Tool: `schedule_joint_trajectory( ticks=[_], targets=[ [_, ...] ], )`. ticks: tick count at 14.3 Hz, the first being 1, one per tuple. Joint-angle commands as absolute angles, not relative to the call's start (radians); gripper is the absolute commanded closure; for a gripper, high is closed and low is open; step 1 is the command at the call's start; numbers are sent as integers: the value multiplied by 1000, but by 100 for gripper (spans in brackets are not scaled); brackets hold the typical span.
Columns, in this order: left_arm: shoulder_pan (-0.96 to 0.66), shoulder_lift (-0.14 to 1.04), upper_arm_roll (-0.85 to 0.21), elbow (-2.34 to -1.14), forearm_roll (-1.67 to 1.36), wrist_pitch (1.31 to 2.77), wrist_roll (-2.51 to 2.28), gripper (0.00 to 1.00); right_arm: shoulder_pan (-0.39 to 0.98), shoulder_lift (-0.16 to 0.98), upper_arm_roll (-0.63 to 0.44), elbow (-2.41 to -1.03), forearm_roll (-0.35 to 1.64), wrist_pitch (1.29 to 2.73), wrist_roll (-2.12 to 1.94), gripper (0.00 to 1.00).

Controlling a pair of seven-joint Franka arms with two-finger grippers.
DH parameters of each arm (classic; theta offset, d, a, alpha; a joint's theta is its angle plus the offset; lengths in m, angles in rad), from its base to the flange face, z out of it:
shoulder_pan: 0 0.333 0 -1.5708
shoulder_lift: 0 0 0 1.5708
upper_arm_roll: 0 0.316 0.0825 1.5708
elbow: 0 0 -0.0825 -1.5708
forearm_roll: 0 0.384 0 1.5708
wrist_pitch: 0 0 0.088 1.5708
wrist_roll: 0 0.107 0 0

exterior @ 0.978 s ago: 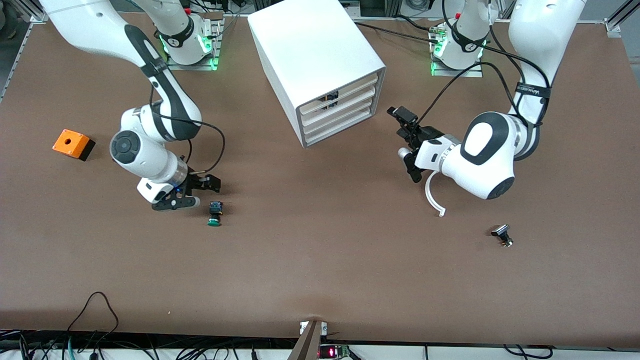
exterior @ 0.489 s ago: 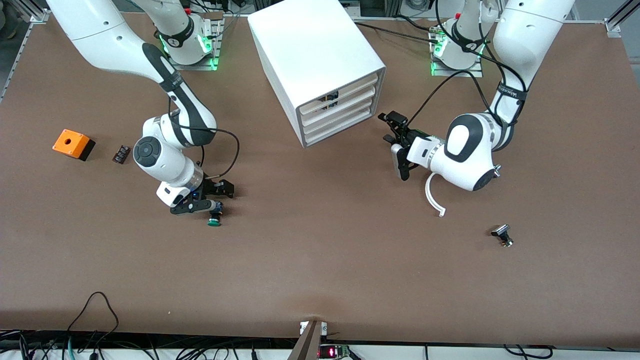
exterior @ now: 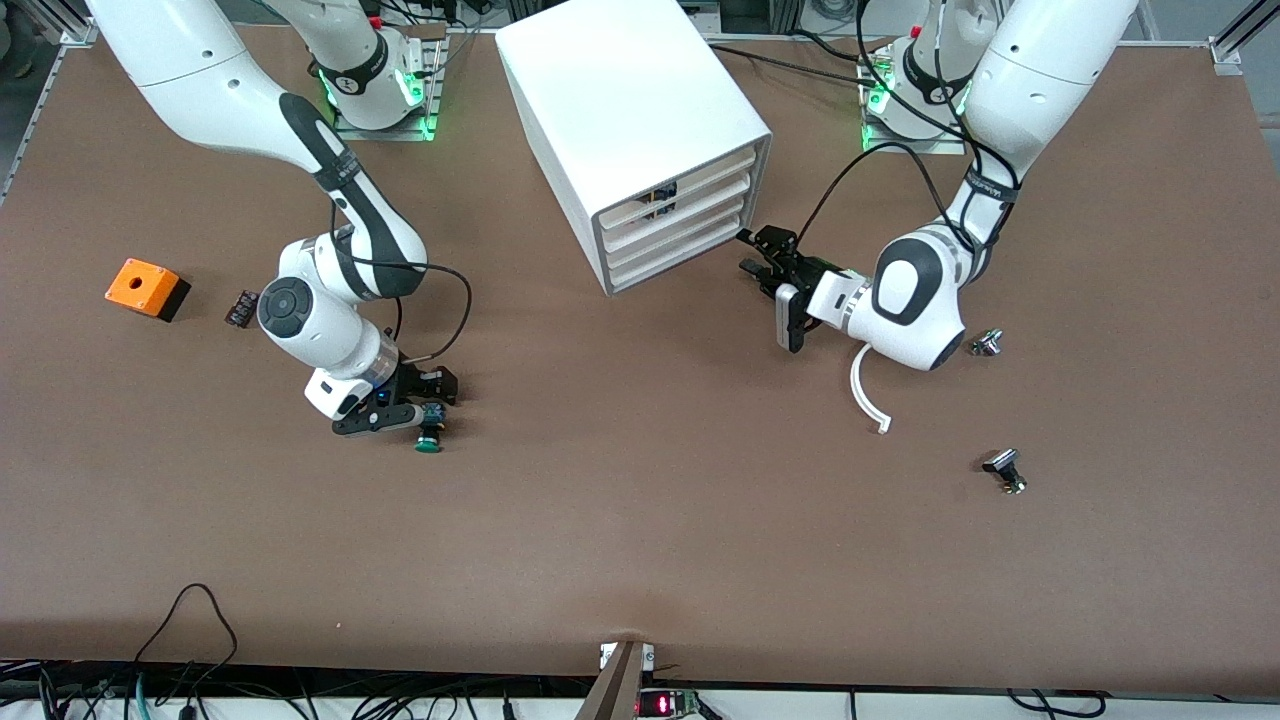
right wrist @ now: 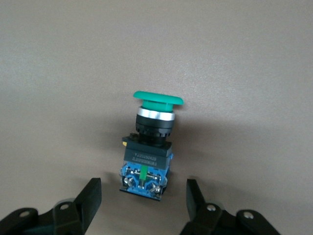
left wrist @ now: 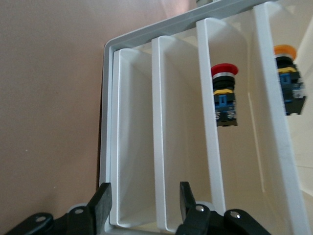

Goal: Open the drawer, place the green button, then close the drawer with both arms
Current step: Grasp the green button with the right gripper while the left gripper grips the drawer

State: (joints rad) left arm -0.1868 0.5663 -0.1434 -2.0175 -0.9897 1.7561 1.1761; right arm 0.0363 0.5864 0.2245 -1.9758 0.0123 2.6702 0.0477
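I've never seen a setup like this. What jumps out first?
A boxy white cabinet of stacked drawers stands mid-table, between two big white arms. The right gripper straddles a green-capped button lying on the table, while the left gripper reaches the cabinet's lowest drawer at its corner.

You're looking at a robotics lab: two white arms (exterior: 330, 290) bolted onto a brown bench (exterior: 640, 560), aluminium framing (exterior: 40, 80) at its edges, loose black cables (exterior: 190, 650) and electronics along the near rim.
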Motion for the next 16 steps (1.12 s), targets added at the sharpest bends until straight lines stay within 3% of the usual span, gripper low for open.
schedule_joint_trajectory(
  ticks=[1,6,9,14,15,16],
  targets=[
    [-233,563,-144,-2045,-1023,1818,1212,40,29,606,232,-1965,9,2692,29,59],
    [-258,592,-167,-2085,-1097,1827,1308,52,32,604,232,-1959,9,2691,40,99],
    [-258,601,-185,-2108,-1155,1827,1347,52,35,598,233,-1930,17,2636,69,100],
    [-256,603,-215,-2135,-1186,1850,1347,55,61,597,236,-1725,14,2291,243,100],
    [-258,603,-213,-2137,-1186,1851,1347,63,67,597,236,-1691,14,2239,283,100],
    [-258,604,-213,-2138,-1184,1850,1348,92,75,594,236,-1659,14,2199,329,100]
  ],
)
